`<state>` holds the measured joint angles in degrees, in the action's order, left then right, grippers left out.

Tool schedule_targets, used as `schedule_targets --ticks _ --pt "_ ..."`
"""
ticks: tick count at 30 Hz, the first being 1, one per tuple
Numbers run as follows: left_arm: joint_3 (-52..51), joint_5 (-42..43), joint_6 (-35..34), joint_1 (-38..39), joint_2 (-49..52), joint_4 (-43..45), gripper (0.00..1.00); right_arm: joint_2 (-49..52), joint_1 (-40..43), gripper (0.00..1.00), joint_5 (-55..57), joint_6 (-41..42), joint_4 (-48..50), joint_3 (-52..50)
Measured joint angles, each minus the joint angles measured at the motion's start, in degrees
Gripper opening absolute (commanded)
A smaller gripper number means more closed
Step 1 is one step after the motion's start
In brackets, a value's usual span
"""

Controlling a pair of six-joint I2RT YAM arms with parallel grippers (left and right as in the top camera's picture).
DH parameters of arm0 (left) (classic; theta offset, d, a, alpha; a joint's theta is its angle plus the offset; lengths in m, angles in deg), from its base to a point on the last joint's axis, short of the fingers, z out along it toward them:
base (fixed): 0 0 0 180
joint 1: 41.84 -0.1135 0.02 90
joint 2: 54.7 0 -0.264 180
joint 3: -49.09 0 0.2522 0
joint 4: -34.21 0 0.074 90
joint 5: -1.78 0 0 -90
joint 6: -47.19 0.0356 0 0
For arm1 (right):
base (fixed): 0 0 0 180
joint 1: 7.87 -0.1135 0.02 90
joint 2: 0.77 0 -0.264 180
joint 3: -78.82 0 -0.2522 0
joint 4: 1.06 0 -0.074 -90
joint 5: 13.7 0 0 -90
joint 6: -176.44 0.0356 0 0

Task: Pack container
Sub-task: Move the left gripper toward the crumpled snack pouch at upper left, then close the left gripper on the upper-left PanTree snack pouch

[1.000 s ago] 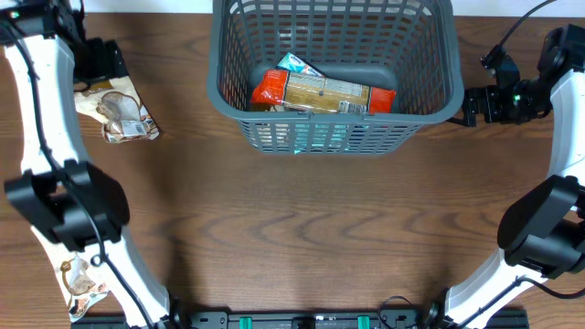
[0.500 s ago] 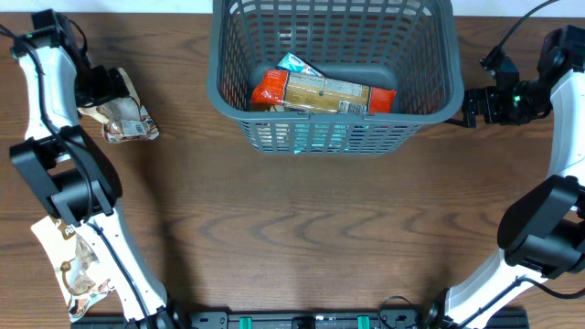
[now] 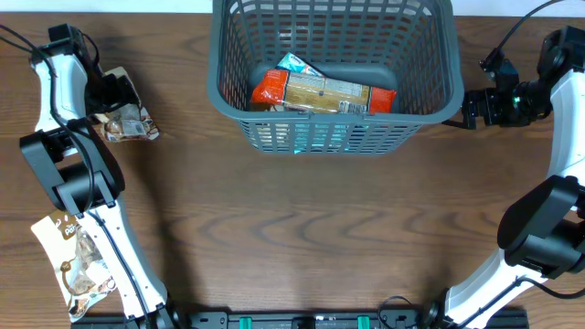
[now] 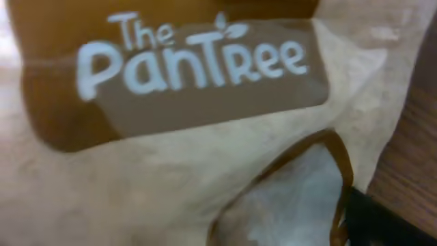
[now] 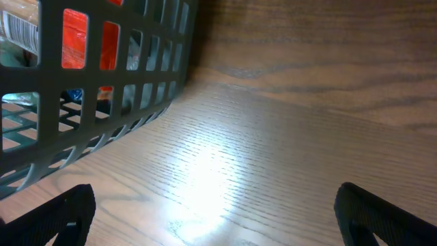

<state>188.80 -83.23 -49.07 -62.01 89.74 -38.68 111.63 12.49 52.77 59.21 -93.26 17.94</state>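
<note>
Container (image 3: 334, 132): stiff, light lattice basket, probably best held by its rim; it stands on the worktop (image 3: 302, 228) just ahead and left of the right tool (image 5: 218, 212) (jaws wide apart, empty). Left tool (image 3: 108, 91) sits against a soft pouch (image 4: 205, 157); its state cannot be told.

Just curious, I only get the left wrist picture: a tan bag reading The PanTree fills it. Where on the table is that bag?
Observer: The bag lies near the far left of the table, well apart from the basket.
Visitor: Anything in the basket?
Observer: Yes, a red and tan packet lies inside, partly covering a teal-edged packet.
Visitor: And the other arm?
Observer: The right tool is open beside the basket's right wall, holding nothing.
</note>
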Motion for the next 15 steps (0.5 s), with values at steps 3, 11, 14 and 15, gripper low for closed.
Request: schedule_targets --ticks 3,11,14,15 --pt "0.00 0.63 0.04 -0.04 0.00 -0.22 0.28 0.00 0.00 0.99 0.02 0.00 -0.02 -0.02" --pt "0.02 6.27 0.20 0.00 -0.26 -6.71 0.06 0.00 0.00 0.99 0.02 0.00 0.11 0.00" --pt "-0.04 7.23 0.98 0.35 -1.53 -10.16 0.06 0.00 0.00 0.99 0.02 0.00 0.48 0.00" --pt "-0.11 7.37 1.44 0.52 -2.23 -10.82 0.06 0.00 0.00 0.99 0.02 0.00 0.66 0.00"
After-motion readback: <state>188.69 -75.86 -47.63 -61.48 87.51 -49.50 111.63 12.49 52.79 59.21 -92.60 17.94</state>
